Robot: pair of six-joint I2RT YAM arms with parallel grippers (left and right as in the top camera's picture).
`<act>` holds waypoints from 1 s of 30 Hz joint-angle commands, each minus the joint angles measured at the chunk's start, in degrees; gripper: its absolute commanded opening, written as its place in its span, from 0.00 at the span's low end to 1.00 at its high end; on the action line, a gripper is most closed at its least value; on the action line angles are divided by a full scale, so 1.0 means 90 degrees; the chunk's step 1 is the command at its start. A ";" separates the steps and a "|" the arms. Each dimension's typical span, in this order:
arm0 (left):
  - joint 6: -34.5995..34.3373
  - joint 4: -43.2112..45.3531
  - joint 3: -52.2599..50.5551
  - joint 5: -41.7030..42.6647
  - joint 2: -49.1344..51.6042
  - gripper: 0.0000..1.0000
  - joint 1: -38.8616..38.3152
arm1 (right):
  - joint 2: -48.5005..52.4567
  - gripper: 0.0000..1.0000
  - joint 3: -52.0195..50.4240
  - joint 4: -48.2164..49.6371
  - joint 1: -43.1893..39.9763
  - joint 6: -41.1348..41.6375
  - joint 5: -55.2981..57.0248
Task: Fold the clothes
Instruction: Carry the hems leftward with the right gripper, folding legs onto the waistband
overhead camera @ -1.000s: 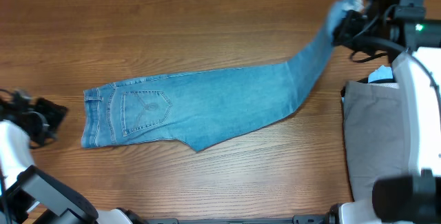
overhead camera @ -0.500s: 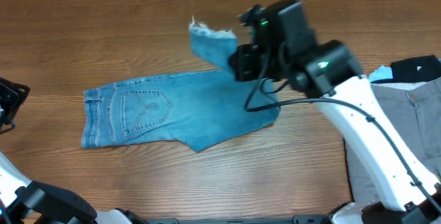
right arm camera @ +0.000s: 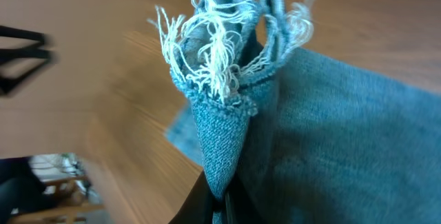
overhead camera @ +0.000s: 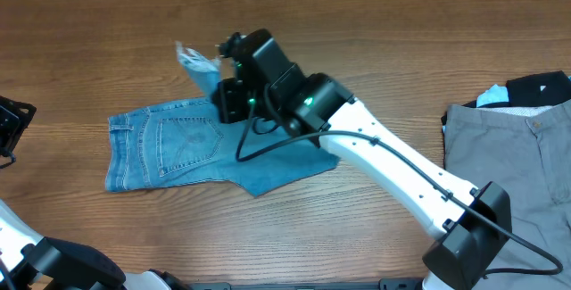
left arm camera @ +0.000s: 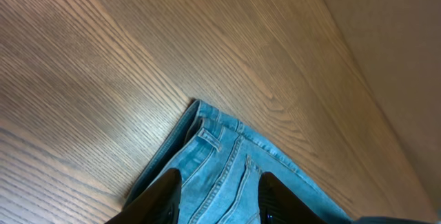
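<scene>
**Folding a pair of jeans: the leg-over-seat stage.** The right claw (overhead camera: 217, 83) is pinching the jeans (overhead camera: 169, 161) at the frayed hem (right arm camera: 219, 41), its jaws closed tight on the bunched cloth. In the right wrist view the whitish threads are fanning out just beyond the fingertips. Gripping at the very end of the legs is letting the arm draw their whole length across, so the denim is doubling over on itself. The hem is hanging above the counter (overhead camera: 375, 31), over the far edge of the seat and near the waist end.

The seat is lying flat on the counter with the back pocket (overhead camera: 189, 143) facing up and the waistband (left arm camera: 207, 124) pointing toward the left arm. The raised leg cloth is rising from the right part of the jeans, mostly under the right arm, up to the claw. The grip is therefore sitting at the garment's hem end, not its middle.

The left claw (left arm camera: 217, 200) is standing partly open and holding nothing. It is hovering off the waistband, clear of the cloth, probably waiting to pin or square that end. A grey garment (overhead camera: 500, 174) and a dark one (overhead camera: 540, 85) are lying together at the right edge.
</scene>
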 commanded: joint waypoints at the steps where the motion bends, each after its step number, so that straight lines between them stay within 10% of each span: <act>1: 0.0146 -0.0034 0.0155 0.0136 0.0002 0.40 0.0032 | -0.0112 0.04 0.0131 0.0498 0.0233 0.0153 -0.0044; 30: 0.0146 -0.0124 0.0155 0.0345 0.0002 0.40 0.0027 | 0.1705 0.05 0.0131 0.2980 0.1005 0.0005 0.0107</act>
